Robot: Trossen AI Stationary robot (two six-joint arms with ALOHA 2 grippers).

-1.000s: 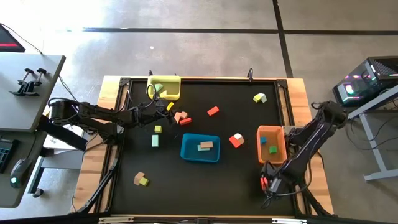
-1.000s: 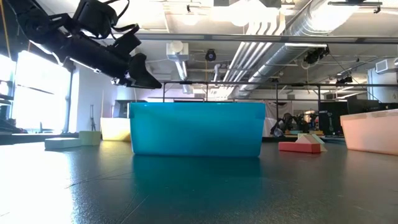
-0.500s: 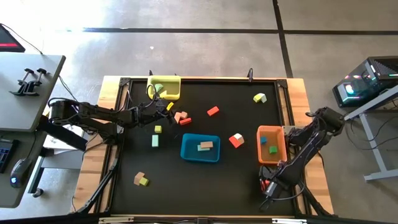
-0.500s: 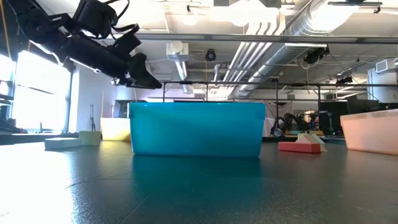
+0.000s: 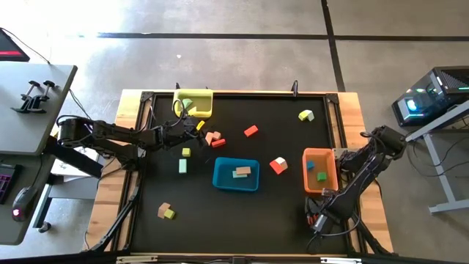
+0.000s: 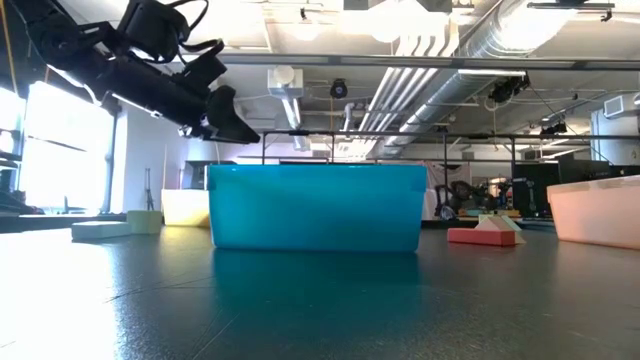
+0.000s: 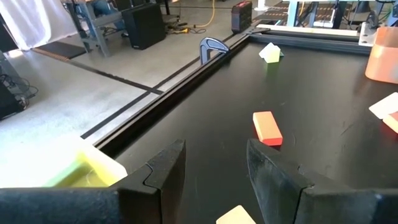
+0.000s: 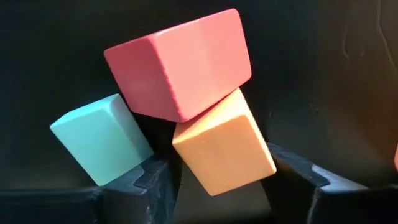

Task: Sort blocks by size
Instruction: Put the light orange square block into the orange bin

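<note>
Near the front right corner of the black surface [image 5: 242, 227], the right gripper [image 5: 315, 218] is lowered over a tight cluster of three small blocks. Its wrist view shows a red block [image 8: 180, 63] resting on top of an orange-tan block [image 8: 222, 146], with a pale blue block [image 8: 101, 138] touching them at the side. The two dark fingers [image 8: 158, 180] stand on either side of the orange-tan block, parted and not quite pressing it, so they read as open around it.

Across the surface, the left gripper [image 5: 187, 130] hovers above the surface just in front of the yellow tray [image 5: 193, 102] at the back left. Its fingers [image 7: 165, 171] are parted with nothing between them.

A blue tray [image 5: 235, 174] sits in the middle and holds a tan bar block [image 5: 242, 171]. An orange tray [image 5: 319, 169] stands at the right edge with two small blocks inside, colours hard to tell. Loose blocks lie scattered: a red bar [image 5: 251, 130] at the back centre, a lime and white pair [image 5: 306, 115] at the back right, a red and white pair [image 5: 278, 165] between the blue and orange trays, a pale green bar [image 5: 182, 166] and a small lime cube [image 5: 186, 152] left of the blue tray, and a tan and lime pair [image 5: 166, 211] at the front left.
</note>
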